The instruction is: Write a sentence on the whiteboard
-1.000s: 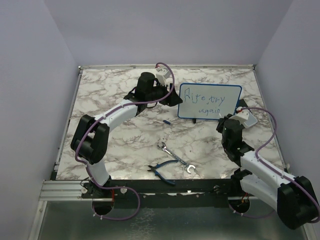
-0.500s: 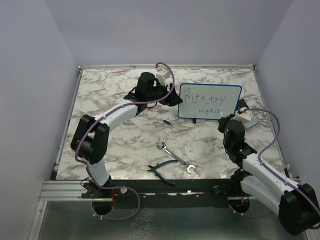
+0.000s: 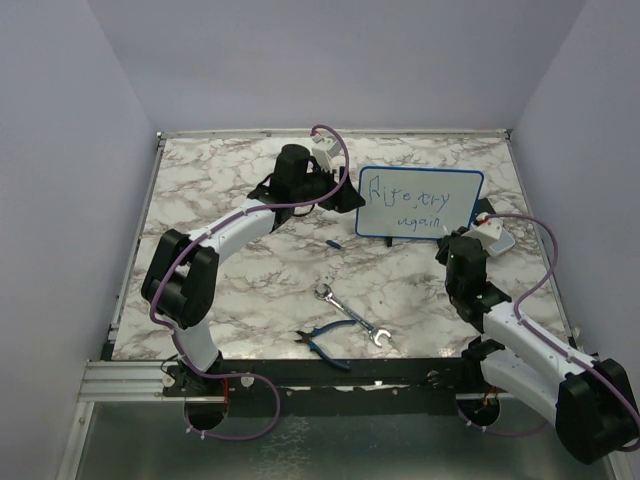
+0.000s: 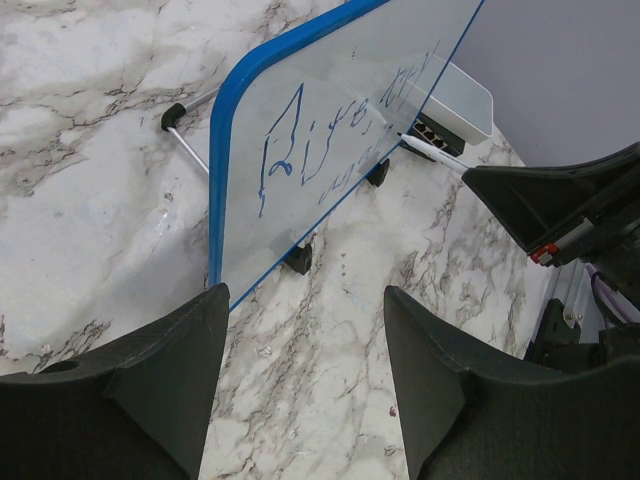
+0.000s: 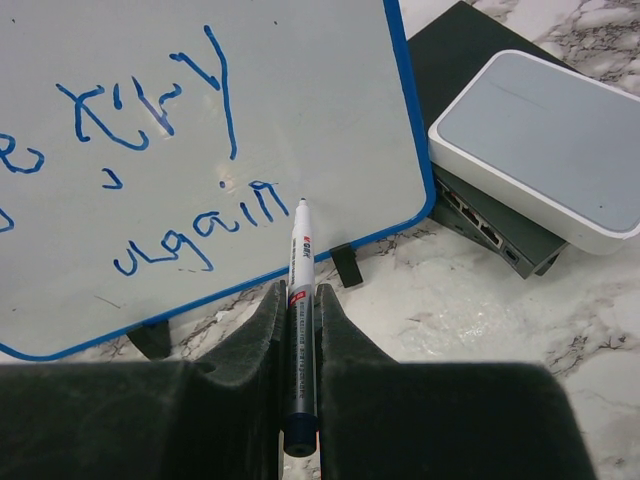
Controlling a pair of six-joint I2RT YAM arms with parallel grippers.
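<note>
The whiteboard [image 3: 420, 203] stands upright on small black feet at the back right of the marble table. The blue sentence [image 3: 418, 197] on it reads roughly "Rite, try" over "again". My left gripper [image 3: 338, 186] is open and empty at the board's left edge, and the board [image 4: 300, 150] stands just ahead of its jaws [image 4: 305, 295]. My right gripper [image 5: 298, 290] is shut on a white marker [image 5: 300, 290]. The marker's tip points at the board [image 5: 150, 100] just right of "again" [image 5: 195, 235]. I cannot tell whether the tip touches.
A white box on a dark network switch [image 5: 540, 140] lies right of the board, close to my right gripper [image 3: 458, 243]. A small blue cap [image 3: 332, 243], a wrench [image 3: 350, 315] and blue-handled pliers [image 3: 325, 342] lie in the middle front.
My right arm's wrist shifted slightly in front of the board with the marker. The writing looks the same. The left arm has not moved.
</note>
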